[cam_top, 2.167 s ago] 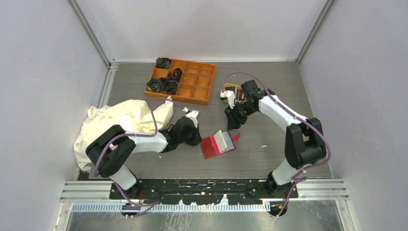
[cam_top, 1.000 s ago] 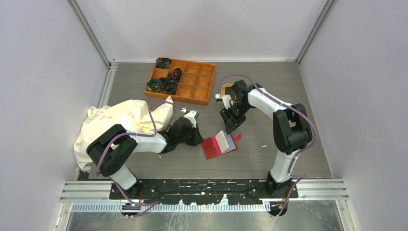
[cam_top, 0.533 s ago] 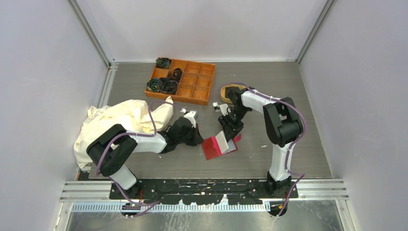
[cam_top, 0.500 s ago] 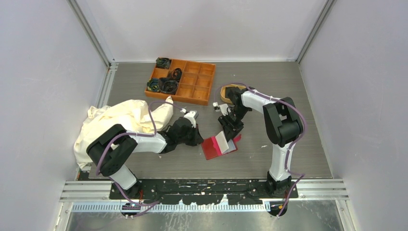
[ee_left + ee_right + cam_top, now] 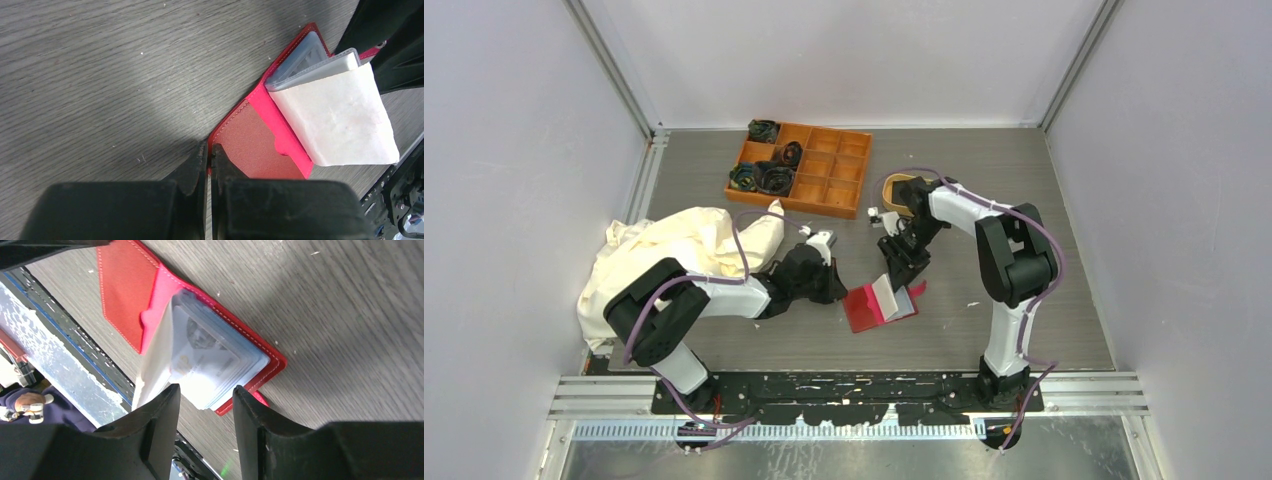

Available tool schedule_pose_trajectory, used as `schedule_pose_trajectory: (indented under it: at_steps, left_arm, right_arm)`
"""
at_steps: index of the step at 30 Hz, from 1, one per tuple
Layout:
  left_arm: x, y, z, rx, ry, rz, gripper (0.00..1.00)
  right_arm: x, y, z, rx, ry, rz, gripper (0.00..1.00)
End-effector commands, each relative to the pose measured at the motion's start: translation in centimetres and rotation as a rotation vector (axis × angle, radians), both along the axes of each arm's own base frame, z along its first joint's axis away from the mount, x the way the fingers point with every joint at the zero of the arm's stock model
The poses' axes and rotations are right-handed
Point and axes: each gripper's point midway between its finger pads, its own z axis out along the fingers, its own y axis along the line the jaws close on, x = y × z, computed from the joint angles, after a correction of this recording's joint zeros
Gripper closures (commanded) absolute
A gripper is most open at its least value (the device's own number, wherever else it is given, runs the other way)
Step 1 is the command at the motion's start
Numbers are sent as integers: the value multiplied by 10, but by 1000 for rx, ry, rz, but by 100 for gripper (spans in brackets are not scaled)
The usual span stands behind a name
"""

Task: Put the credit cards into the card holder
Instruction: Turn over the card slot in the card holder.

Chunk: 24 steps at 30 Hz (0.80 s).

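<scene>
The red card holder [image 5: 876, 304] lies open on the table. Its clear and light-blue pockets stand up from the right half. My left gripper [image 5: 837, 287] is shut on the edge of the holder's left flap [image 5: 250, 145], low on the table; in the left wrist view the gripper [image 5: 210, 150] pinches that edge. My right gripper [image 5: 898, 276] is open and empty just above the pockets. In the right wrist view the gripper [image 5: 204, 392] frames the pockets [image 5: 220, 362], where a light printed card shows inside a clear sleeve. A loose dark card is in view in the tan tray.
An orange compartment box [image 5: 824, 185] holding dark coiled items stands at the back. A cream cloth [image 5: 679, 250] lies left, under my left arm. A tan oval tray [image 5: 892, 183] is partly hidden behind my right arm. Walls enclose three sides.
My right gripper has moved from near the tan tray toward me and down to the card holder's pockets. My left gripper has kept its hold on the flap.
</scene>
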Motion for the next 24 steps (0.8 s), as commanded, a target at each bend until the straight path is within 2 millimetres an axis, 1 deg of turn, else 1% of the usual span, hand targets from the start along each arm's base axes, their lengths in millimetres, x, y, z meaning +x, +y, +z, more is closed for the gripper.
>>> schedule_pose_trajectory:
  at_steps: [1,6,13,18,21,24]
  left_arm:
    - [-5,-1,2,-16,15,-14,100]
    - [-6,-3,1,-19,26,-17,100]
    - [-6,-4,2,-25,29,-18,100]
    - [-7,-5,2,-31,34,-21,100]
    - [-8,-5,2,-34,35,-21,100]
    - [-8,-6,3,-38,36,-19,100]
  right_arm:
    - [5,6,28,75,-68,-20,51]
    - [-5,6,17,62,14,0,53]
    - [-7,2,-1,4,55,-15,53]
    - [-8,-5,-16,-57,71,-12,53]
    - [-8,-7,-20,-82,63,-6,52]
    - [-14,-1,-17,-49,96,4,52]
